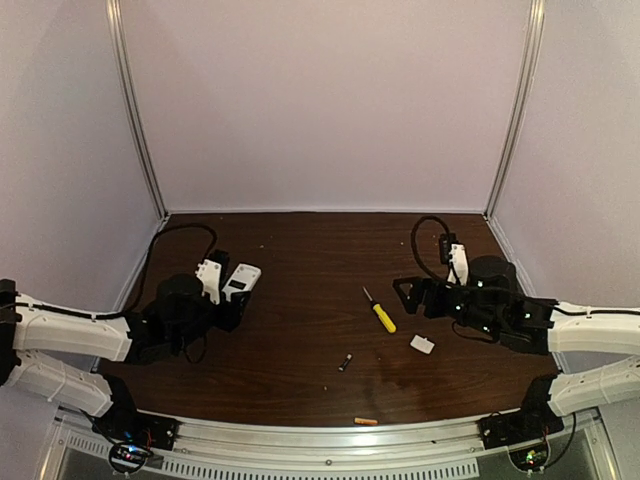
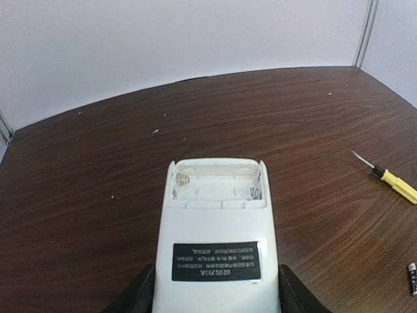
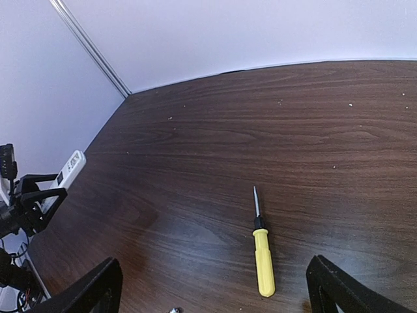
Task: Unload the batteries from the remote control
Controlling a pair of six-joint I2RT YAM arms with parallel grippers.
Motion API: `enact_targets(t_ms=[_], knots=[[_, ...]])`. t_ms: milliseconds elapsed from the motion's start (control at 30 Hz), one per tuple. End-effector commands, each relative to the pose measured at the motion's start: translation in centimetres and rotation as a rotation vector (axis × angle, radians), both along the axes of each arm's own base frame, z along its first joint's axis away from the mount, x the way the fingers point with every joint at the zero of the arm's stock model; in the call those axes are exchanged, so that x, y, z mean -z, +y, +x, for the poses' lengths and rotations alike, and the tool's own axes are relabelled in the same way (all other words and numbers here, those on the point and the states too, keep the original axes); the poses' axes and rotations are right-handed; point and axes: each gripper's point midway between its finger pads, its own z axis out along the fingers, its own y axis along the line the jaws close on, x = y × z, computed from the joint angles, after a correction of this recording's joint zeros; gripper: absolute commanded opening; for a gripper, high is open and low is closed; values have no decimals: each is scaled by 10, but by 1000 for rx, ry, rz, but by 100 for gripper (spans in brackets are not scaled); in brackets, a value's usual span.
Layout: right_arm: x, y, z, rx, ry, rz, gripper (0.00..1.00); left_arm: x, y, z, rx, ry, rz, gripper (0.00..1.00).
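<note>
Lilac walls box in a dark wood bench (image 1: 300, 250). On the top camera I've got the yellow-handled screwdriver (image 1: 380, 313) lying about mid-bench. Well left of the screwdriver, my left gripper (image 1: 232, 293) has the remote control (image 1: 243, 280) clamped, and it looks clear of the wood as far as I can judge. On the near side of the screwdriver the dark battery (image 1: 345, 362) lies loose. Nearer me again, at the bench edge, is the orange-copper battery (image 1: 366, 421). A small white chip (image 1: 422, 345) sits just right of the screwdriver's handle, and my right gripper (image 1: 408, 294) hangs beyond that, spread wide.

Left wrist now: fingers (image 2: 133, 297) are partly closed on the remote's two long sides, its plain back and label toward the lens. The long axis runs straight away from the wrist. The far end is the open battery bay (image 2: 218, 189), and it's empty, bare contacts only.

Right wrist: gripper fully spread with nothing in it, hovering on the handle side of the screwdriver, whose tip points at the back wall.

My call is that both cells are out, so the unloading looks done. Next I'd lower the remote flat, left of the screwdriver, and let go gently.
</note>
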Motion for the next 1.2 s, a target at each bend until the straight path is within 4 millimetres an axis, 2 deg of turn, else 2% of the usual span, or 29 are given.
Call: enact_targets(t_ms=[0,233,533,767,933,1033,1167], knots=[[-4,13,-5,-35,7,71,100,37,39,-5,-194,113,-1,1],[-3,15,-11,-52,6,44,100,68,67,-15,-337,194,-35,3],[-9,18,-16,-72,-12,29,100,104,75,-29,-351,275,-45,4],[-13,19,-16,-79,-21,26,100,112,78,-37,-335,295,-56,4],[-13,21,-18,-87,-24,25,100,114,82,-44,-329,305,-70,9],[-15,22,-19,-90,-30,27,100,114,84,-47,-326,309,-75,14],[-16,24,-20,-94,-35,20,100,112,82,-50,-304,312,-88,28]])
